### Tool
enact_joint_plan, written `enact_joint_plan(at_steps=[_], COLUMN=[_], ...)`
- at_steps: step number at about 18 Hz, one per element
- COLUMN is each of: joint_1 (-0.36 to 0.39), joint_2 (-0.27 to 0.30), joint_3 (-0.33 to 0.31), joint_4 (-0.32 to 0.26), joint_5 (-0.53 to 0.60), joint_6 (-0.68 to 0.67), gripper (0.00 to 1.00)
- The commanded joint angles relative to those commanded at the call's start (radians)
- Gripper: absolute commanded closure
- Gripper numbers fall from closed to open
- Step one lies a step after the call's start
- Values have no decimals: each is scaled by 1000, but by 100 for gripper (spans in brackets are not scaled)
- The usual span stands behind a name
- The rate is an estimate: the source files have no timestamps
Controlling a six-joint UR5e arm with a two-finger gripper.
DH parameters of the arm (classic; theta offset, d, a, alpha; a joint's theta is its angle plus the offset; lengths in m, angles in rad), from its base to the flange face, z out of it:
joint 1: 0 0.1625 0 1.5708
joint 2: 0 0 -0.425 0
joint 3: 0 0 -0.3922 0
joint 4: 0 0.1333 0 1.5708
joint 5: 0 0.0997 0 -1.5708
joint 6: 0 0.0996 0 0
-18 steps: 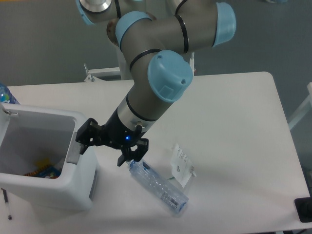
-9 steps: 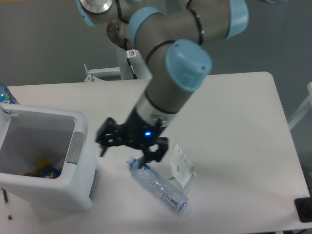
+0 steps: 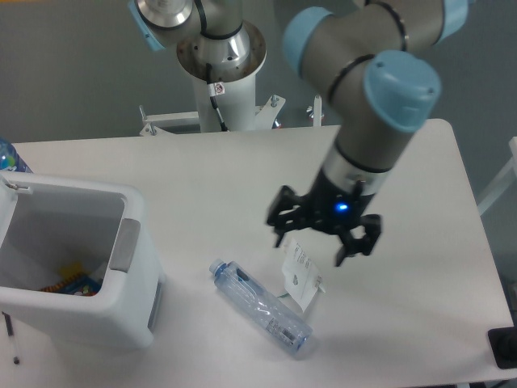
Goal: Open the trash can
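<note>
Black and two-fingered, the gripper point(image 3: 318, 240) hangs just right of the frame's centre, its fingers spread wide apart with nothing between them. One finger point(image 3: 280, 226) points down on the left, the other point(image 3: 358, 239) on the right, and a small blue light glows on the gripper body between them. It hovers over the white table point(image 3: 404, 178), directly above the upper edge of a small white paper tag point(image 3: 301, 275) with printed text; it does not touch the tag.

One robot arm point(image 3: 380, 105) reaches down to the gripper from the top of the frame. It is grey with light blue joint caps, and its base post stands at the top centre behind the table.

One trash can point(image 3: 133, 283) sits at the lower left of the frame, well apart from the gripper. It is a large boxy white bin with rounded corners, and its top is open, so the inside can be seen. A grey strip runs along the right rim. A few colourful items point(image 3: 71, 284) lie at the bottom of it.

One clear plastic bottle point(image 3: 261, 308) lies on its side at the lower centre of the frame, slanting from upper left to lower right, between the bin and the tag. Its right end lies just beside the tag.

At the far left edge, above the bin, part of a blue bottle top point(image 3: 11, 158) shows.
</note>
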Motion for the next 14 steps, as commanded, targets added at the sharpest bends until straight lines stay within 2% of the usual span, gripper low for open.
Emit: enact_joint_plan(at_steps=[3, 8, 14], joint_1=[28, 45, 45], joint_2=[-40, -89, -98], joint_3=[0, 2, -2], joint_4=[41, 135, 172], joint_5=[87, 187, 232], joint_6=[97, 169, 292], gripper=[0, 0, 0])
